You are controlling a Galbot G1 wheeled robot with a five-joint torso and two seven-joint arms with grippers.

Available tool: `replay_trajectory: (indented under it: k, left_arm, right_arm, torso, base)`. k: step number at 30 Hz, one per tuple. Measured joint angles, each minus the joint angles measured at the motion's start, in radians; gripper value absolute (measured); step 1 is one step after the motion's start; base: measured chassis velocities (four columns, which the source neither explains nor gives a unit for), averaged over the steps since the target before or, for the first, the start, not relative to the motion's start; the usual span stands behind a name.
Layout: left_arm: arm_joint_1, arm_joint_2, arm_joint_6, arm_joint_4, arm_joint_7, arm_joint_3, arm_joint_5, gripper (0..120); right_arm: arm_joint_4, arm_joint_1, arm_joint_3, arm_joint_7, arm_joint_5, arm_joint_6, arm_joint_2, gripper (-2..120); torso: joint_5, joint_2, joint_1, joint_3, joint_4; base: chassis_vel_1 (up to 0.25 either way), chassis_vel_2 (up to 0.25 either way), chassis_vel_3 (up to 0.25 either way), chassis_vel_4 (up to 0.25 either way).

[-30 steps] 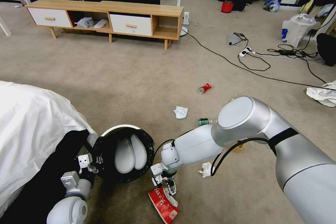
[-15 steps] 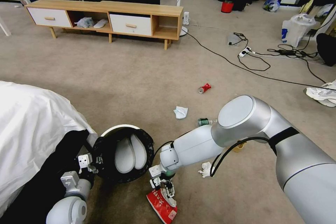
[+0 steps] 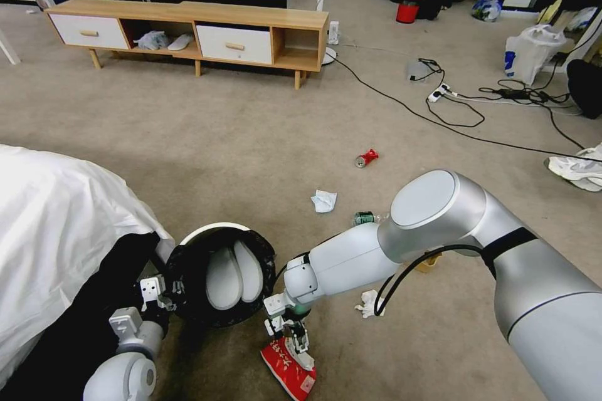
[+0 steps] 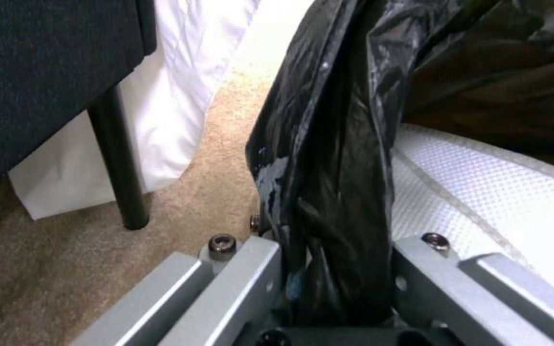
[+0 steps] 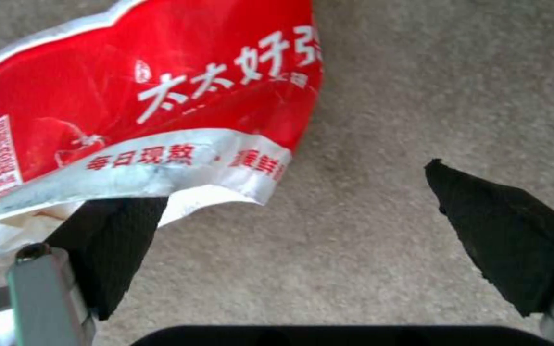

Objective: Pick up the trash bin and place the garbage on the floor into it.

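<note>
— How far had it got?

— The left gripper (image 4: 338, 283) was clamped on the black-bag-lined rim of the small round white plastic trash bin (image 3: 221, 274), so the bin was in hand. It held two pale flat pieces; I couldn't tell what they were.

— And the litter?

— The right gripper (image 5: 290, 230) was spread wide over the carpet, the crumpled red-and-white wrapper (image 5: 142, 120) at one pad, outside the gap — not gripped. Crushed red can (image 3: 366, 158), green bottle (image 3: 363, 218) and white tissues (image 3: 323, 200) lay well beyond its jaws.
</note>
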Motion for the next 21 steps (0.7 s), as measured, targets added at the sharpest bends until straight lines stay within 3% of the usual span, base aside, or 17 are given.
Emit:
replay_trajectory:
  k: [21]
  left_arm:
    - [-0.017,-0.005,-0.005,0.033,0.001,0.010,0.003,0]
  right_arm:
    - [-0.080,-0.024,0.016,-0.002,-0.015,0.039,0.000,99]
  torso:
    - [-0.0001,0.000,0.000,0.000,0.0000]
  base:
    - [0.000,0.000,0.000,0.000]
